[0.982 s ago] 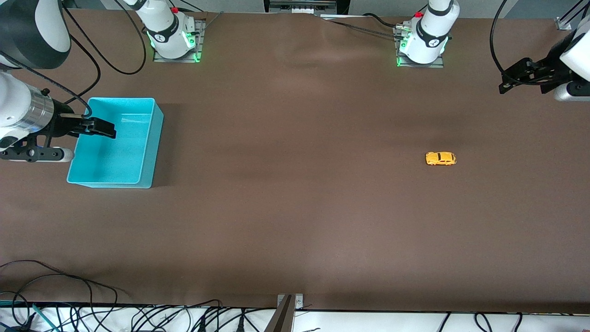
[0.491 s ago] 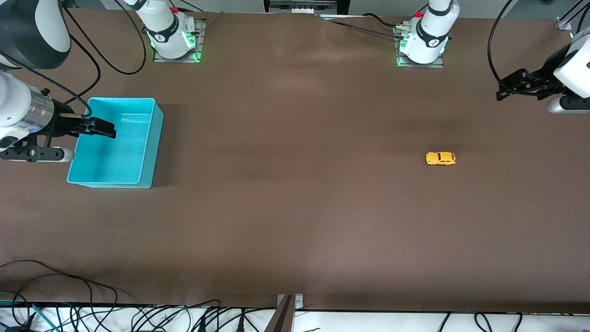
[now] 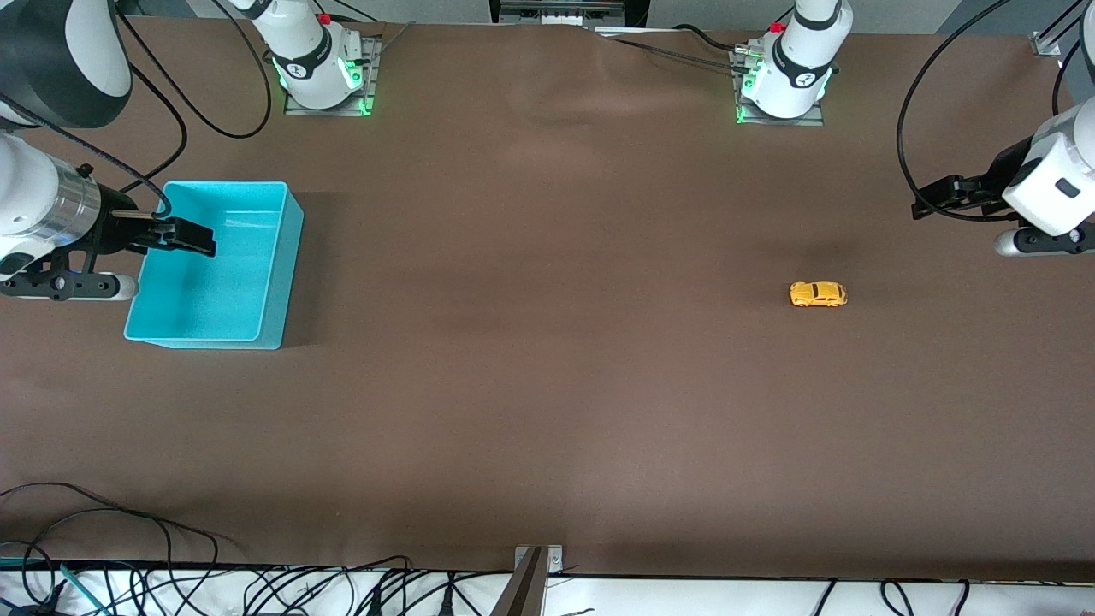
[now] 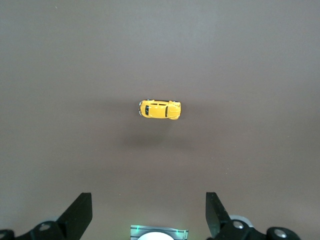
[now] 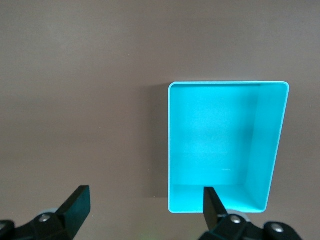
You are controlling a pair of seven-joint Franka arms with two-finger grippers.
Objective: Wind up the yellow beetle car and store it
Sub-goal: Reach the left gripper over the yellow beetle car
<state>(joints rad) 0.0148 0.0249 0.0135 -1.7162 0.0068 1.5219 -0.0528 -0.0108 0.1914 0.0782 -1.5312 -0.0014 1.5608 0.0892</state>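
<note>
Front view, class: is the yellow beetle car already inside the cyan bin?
No, the yellow beetle car sits on the bare table, well apart from the cyan bin.

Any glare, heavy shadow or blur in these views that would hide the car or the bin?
Front view: even light, yellow beetle car crisp, cyan bin throws a soft shadow on the table. Left wrist view: car sharp above a faint shadow smudge. Right wrist view: bin floor unevenly lit, no glare.
</note>
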